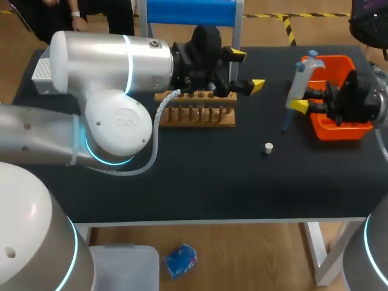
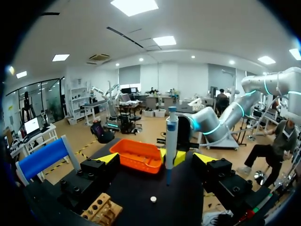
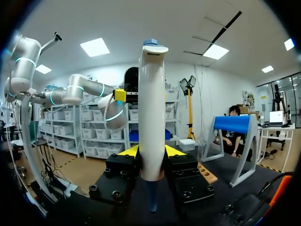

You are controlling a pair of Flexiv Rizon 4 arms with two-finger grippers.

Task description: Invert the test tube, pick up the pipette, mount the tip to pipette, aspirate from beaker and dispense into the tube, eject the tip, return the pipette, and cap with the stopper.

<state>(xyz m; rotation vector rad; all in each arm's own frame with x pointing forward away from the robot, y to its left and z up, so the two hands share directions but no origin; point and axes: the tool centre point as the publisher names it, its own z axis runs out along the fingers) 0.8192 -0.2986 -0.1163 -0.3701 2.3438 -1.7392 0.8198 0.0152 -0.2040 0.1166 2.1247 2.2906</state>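
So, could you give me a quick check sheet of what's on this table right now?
Surface: black table.
Job's things: wooden rack at the middle back; pipette upright, tip on; small white stopper lying loose on the table; orange tray at the right.
Clutter: blue-topped grey stand at the back edge; white box at the back left.
Grippers: left gripper open, above the rack; right gripper shut on the pipette, beside the tray.
Cables: white ribbed cable looping down beside the rack.
Surroundings: nothing seen reaching over the table.
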